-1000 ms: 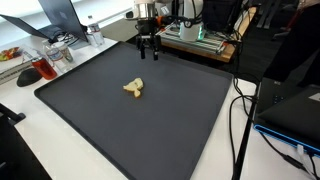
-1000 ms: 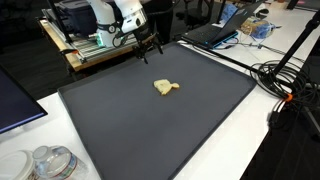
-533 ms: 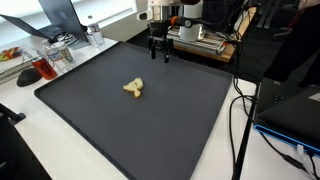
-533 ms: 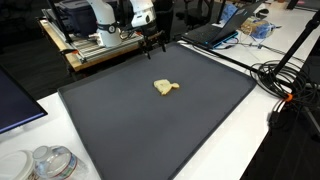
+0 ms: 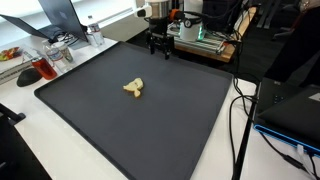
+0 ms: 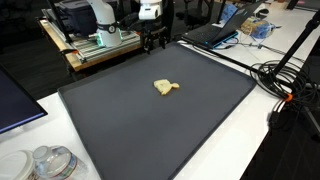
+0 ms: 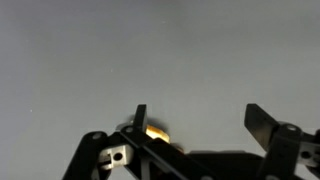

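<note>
A small pale yellow object (image 5: pixel 133 89) (image 6: pixel 166 87) lies near the middle of the dark grey mat (image 5: pixel 180 120) (image 6: pixel 130 130) in both exterior views. My gripper (image 5: pixel 159 49) (image 6: pixel 152 43) hangs above the mat's far edge, well away from that object. Its jaws stand open and empty. In the wrist view the gripper (image 7: pixel 196 118) shows two spread black fingers (image 7: pixel 266 123) over plain grey mat, and a bit of the yellow object (image 7: pixel 156 132) peeks out behind the left finger.
A rack with electronics (image 5: pixel 205 38) (image 6: pixel 95 40) stands just behind the mat. Laptops (image 5: pixel 295 110) (image 6: pixel 215 32) and cables (image 5: pixel 238 120) (image 6: pixel 285 85) lie beside the mat. Glass containers (image 5: pixel 45 65) (image 6: pixel 50 162) sit on the white table.
The gripper has shifted sideways along the mat's far edge and turned on its wrist. It stays open. The yellow object has not moved.
</note>
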